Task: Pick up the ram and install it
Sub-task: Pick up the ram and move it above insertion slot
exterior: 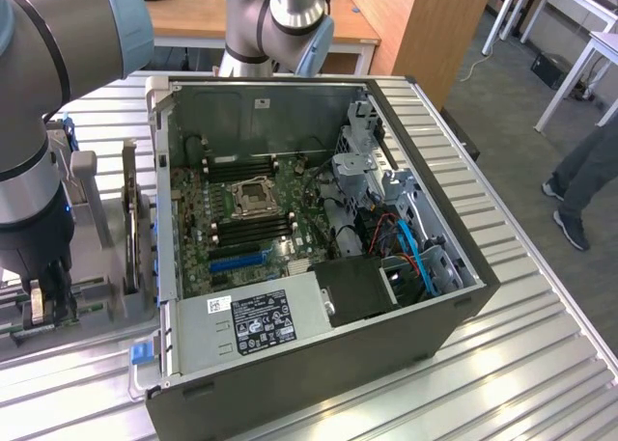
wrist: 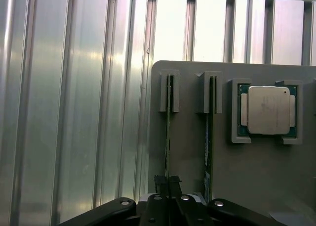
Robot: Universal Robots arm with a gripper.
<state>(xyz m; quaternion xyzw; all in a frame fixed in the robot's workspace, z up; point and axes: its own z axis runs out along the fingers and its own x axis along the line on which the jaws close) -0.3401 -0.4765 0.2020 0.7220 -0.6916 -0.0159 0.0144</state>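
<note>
Item one, your hand (wrist: 167, 179): black, hard-edged metal with bolt heads along its body, the two slim fingertips (wrist: 159, 179) drawn in narrow and pinching the near end of the ram (wrist: 168, 137) from either face. Item two, the ram: a thin flat green board seen edge-on, standing upright on its long edge. Its long axis runs straight away from your hand, parallel to the ribs of the tabletop (wrist: 74, 112), with its far end seated in a slotted grey bracket. Item three, a second stick (wrist: 211, 137) of the same thin shape stands just beside it in its own slot, parallel and apart from it. Item four, the holder plate (wrist: 187, 152): matte grey, flat, with a rounded corner, carrying both slots. Item five, a processor (wrist: 269, 110): square, with a dull silver lid on a green rim, lying flat in a grey corner frame on the same plate, beyond the second stick. Item six, the tabletop: ribbed bright aluminium, glossy with reflections. In the exterior view you find the hand (exterior: 43, 306) low over this fixture at the exterior view's left, beside the open dark grey computer case (exterior: 319, 373), which lies on its side with the green motherboard (exterior: 251, 219) exposed. A person's legs (exterior: 587, 176) stand at the exterior view's right, well apart.
</note>
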